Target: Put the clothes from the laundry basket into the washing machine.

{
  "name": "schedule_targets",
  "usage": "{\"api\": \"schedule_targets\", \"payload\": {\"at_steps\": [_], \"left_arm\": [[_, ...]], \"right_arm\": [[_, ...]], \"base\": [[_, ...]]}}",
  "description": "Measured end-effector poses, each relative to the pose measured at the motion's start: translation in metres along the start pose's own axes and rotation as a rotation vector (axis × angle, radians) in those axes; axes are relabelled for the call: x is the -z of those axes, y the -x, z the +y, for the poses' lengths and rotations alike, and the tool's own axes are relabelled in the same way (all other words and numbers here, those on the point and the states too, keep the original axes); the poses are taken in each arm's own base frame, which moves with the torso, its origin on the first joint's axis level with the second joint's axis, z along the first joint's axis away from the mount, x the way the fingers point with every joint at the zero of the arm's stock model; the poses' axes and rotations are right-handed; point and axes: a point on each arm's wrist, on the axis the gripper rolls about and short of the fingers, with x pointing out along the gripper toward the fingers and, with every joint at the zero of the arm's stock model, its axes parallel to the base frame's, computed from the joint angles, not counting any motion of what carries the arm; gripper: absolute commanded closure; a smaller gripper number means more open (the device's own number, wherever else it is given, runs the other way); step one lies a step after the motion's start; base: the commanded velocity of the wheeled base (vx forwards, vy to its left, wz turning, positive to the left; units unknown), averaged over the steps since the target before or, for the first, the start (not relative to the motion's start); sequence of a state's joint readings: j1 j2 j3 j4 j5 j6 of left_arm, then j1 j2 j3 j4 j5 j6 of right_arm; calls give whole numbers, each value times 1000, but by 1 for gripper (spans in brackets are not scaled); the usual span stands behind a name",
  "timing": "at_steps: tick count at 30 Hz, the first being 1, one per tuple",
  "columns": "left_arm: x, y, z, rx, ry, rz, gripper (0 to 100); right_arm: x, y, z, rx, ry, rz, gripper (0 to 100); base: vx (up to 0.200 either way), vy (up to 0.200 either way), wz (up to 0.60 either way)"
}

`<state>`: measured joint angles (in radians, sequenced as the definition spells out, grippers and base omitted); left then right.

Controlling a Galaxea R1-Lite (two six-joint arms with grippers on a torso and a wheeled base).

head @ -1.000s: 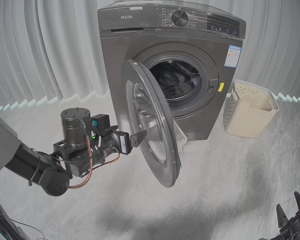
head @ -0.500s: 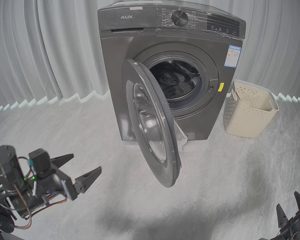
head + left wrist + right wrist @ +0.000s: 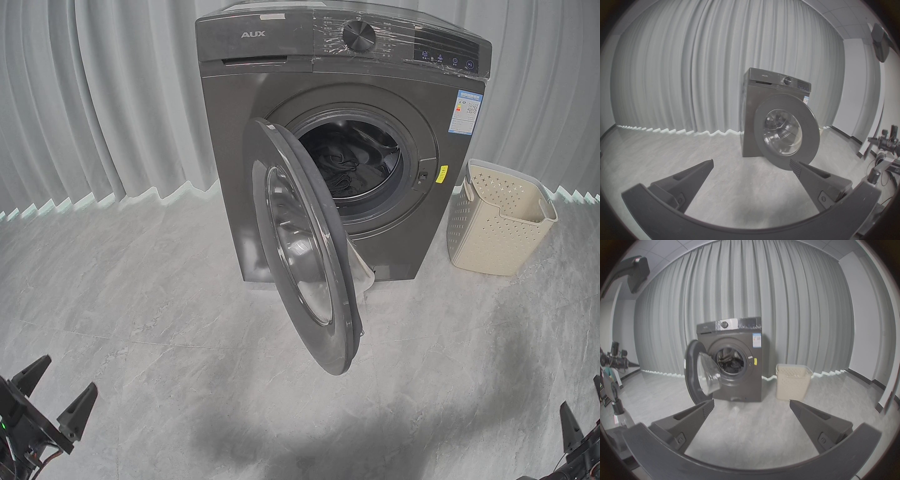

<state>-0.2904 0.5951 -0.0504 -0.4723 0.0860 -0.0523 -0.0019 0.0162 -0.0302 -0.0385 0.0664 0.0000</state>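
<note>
Looking down from the head camera, I see my left claw (image 3: 70,372) hanging low and released, fingers spread, well short of the washing machine (image 3: 350,62). Its door (image 3: 300,250) hangs open, and dark clothes (image 3: 340,165) lie in the drum. The laundry basket (image 3: 500,231) stands just beside the machine, far ahead of my right claw (image 3: 581,394), also released. From the left wrist, the door's outer face sits beyond the parted fingers. From the right wrist, drum and basket sit well beyond the parted fingers.
</note>
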Motion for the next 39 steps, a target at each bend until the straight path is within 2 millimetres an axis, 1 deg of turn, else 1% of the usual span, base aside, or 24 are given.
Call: {"api": "schedule_targets", "payload": {"at_steps": [2, 4, 6, 11, 15, 19, 23, 25, 26, 29, 34, 37, 39], "left_arm": [[11, 12, 3, -33, -4, 19, 0], [25, 24, 4, -61, -6, 53, 0], [34, 32, 4, -78, -2, 58, 0], [43, 45, 3, -107, 6, -1, 0], [46, 51, 2, -130, 5, -44, 0], [48, 54, 2, -157, -1, -73, 0], [50, 56, 1, -190, 0, -85, 0], [52, 57, 1, -195, -2, -86, 0], [52, 57, 1, -195, -2, -86, 0], [54, 58, 1, -193, -5, -85, 0], [57, 60, 0, -190, -18, -83, 0], [58, 60, 0, -188, -29, -80, 0], [58, 60, 0, -188, -33, -78, 0]], "right_arm": [[-11, 2, 1, -40, -1, -44, 0], [-23, 4, 3, -129, -1, -64, 0], [-33, 2, 4, -210, -1, -58, 0], [-56, -15, 6, -397, -14, -1, 0], [-73, -39, 7, -500, -24, 40, 0], [-87, -72, 11, -597, -33, 77, 0], [-94, -106, 22, -669, -41, 116, 0], [-95, -126, 31, -702, -46, 138, 0], [-95, -132, 35, -712, -48, 142, 0], [-93, -160, 54, -753, -55, 171, 0], [-85, -202, 93, -804, -65, 205, 0], [-84, -222, 115, -825, -71, 190, 0], [-83, -232, 128, -838, -73, 185, 0]], "base": [[0, 0, 0], [0, 0, 0], [0, 0, 0], [0, 0, 0], [0, 0, 0], [0, 0, 0], [0, 0, 0], [0, 0, 0], [0, 0, 0], [0, 0, 0], [0, 0, 0], [0, 0, 0], [0, 0, 0]]}}
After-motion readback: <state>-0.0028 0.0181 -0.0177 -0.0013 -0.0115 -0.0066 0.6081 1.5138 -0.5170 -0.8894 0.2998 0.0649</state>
